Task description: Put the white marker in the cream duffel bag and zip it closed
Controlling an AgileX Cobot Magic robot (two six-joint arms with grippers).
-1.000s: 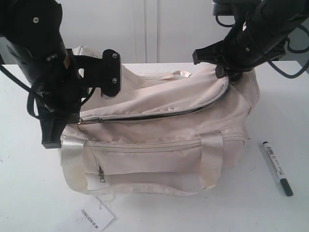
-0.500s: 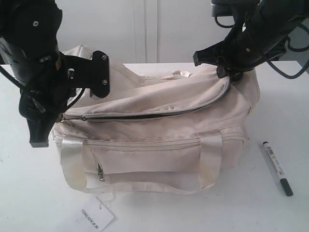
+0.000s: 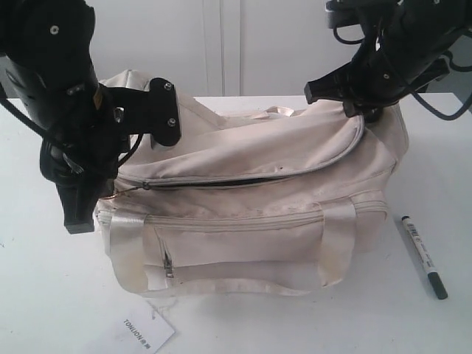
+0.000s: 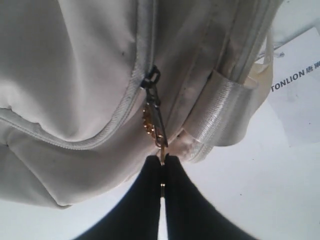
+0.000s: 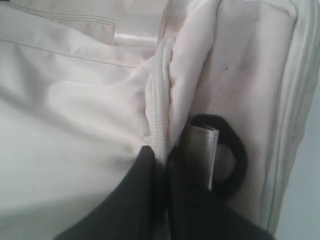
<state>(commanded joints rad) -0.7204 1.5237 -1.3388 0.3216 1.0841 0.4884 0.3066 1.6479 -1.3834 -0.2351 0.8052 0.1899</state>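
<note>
Left hand (image 4: 161, 172) pinches the gold zipper pull (image 4: 154, 112) at the left end of the cream duffel bag (image 3: 251, 221), fingers closed tight on it. Right hand (image 5: 160, 167) clamps the bag's zipper seam at the right end, beside a black ring (image 5: 237, 155). The white marker (image 3: 423, 255) lies on the tabletop (image 3: 44, 295) to the right of the bag, not touching it.

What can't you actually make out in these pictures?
Inside the cream duffel bag: exterior view, the zipper gap is only a dark slit.
Print on the white marker: exterior view, too small.
Tag lettering: left wrist view, cut off by the edge.
Right gripper fingertips: exterior view, hidden by the bag's fabric.
</note>
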